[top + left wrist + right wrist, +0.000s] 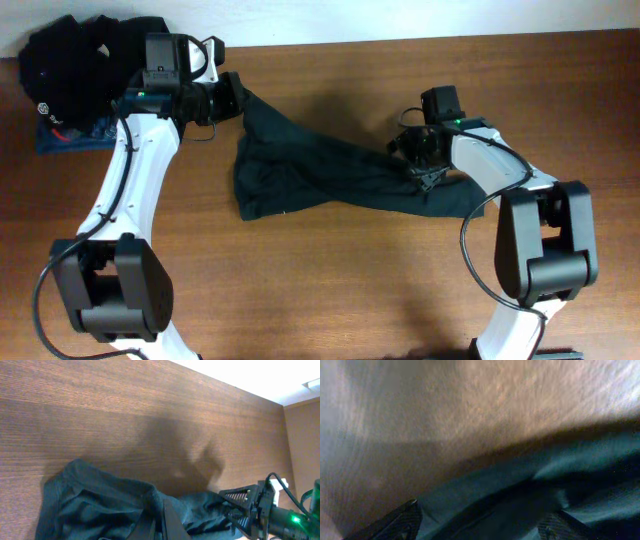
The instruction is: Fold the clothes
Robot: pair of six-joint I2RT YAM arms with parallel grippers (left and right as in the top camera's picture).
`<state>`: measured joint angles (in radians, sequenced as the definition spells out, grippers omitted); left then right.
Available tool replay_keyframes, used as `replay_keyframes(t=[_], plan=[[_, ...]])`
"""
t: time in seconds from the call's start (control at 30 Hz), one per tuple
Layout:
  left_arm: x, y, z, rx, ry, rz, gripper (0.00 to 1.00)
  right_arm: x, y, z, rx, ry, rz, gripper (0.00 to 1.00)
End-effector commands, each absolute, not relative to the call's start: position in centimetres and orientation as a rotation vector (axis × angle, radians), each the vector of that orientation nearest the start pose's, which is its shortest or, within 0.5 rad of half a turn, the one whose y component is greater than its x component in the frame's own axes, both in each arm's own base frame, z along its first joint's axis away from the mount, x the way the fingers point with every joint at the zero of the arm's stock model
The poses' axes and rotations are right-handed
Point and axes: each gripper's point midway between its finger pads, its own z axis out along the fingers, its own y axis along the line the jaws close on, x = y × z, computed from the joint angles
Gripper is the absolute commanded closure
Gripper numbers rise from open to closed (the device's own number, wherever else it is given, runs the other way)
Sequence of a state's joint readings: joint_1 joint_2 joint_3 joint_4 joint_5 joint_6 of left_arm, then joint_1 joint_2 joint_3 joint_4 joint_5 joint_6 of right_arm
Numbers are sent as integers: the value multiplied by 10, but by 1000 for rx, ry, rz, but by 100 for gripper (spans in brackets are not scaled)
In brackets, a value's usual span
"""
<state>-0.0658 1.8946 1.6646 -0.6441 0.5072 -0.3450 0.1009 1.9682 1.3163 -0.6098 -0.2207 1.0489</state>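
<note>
The clothes [310, 175], one plain dark garment, lie crumpled in a band across the middle of the table. My left gripper [240, 98] is shut on their upper left corner, and the fabric rises toward it. In the left wrist view its fingers [169, 521] pinch a fold of the clothes [95, 505]. My right gripper [428, 172] sits low over the garment's right part. In the right wrist view it [482, 525] stands open, its fingers [402, 520] wide apart with dark cloth [580, 470] lying between them.
A black ribbed garment with a round white logo [70, 65] is heaped at the back left corner on a blue garment [62, 140], just behind my left arm. The table's far edge [400, 38] runs close behind both grippers.
</note>
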Motion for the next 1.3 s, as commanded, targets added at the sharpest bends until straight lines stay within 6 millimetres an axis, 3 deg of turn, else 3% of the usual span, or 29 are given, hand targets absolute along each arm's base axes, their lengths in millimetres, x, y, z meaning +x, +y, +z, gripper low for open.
replay_keyframes(t=[0.0,0.27,0.5,0.6,0.73,0.8,1.0,1.27], plan=[[495,-113,217,-103,2403,-788,99,427,59,20,1278,2636,454,22],[495,-113,217,-103,2403,-788,99,430,34,20,1342,2593,440,23],[496,-111,217,-108,2404,-775,99,431,21,20,1322,2593,429,33],[496,-111,217,-108,2404,-775,99,430,28,21,1321,2611,486,34],[496,-111,217,-110,2404,-771,99,432,52,29,1283,2640,690,34],[497,-109,216,-116,2405,-758,99,437,55,36,1196,2645,725,33],[497,-109,216,-116,2405,-758,99,436,68,57,1148,2637,837,29],[497,-109,216,-116,2405,-758,99,424,76,53,1194,2682,818,29]])
